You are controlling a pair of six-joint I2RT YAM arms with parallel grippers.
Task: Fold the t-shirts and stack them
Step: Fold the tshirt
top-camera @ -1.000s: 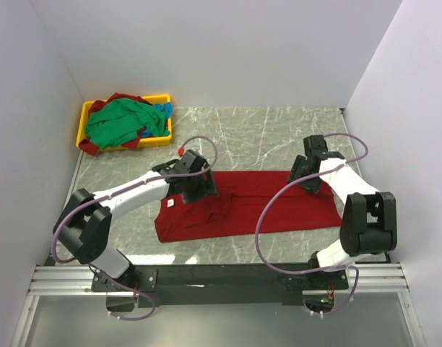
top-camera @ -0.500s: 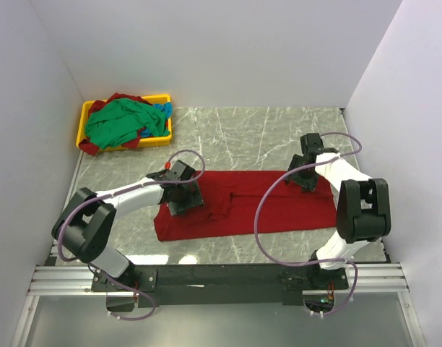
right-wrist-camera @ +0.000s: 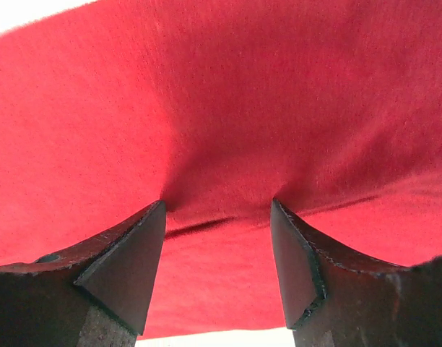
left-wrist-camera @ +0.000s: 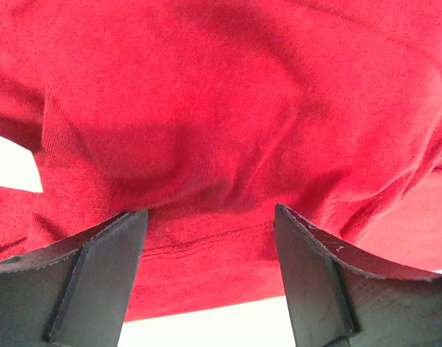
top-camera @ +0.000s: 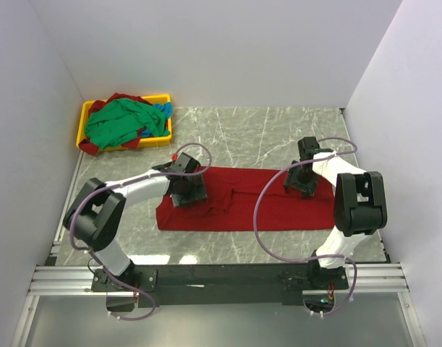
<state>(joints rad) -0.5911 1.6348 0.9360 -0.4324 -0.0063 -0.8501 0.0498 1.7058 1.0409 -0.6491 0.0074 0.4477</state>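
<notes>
Now both grippers are spread wide and pressed onto the deep red t-shirt (top-camera: 221, 217), the left gripper (left-wrist-camera: 210, 217) near its left end, the right gripper (right-wrist-camera: 217, 206) well in from its right edge, cloth puckering between the jaws but seemingly not pinched. It lies flat on the marble table (top-camera: 257, 134), bare stone beyond its far edge; other t-shirts (top-camera: 123, 123) fill the yellow tray (top-camera: 82, 124).
</notes>
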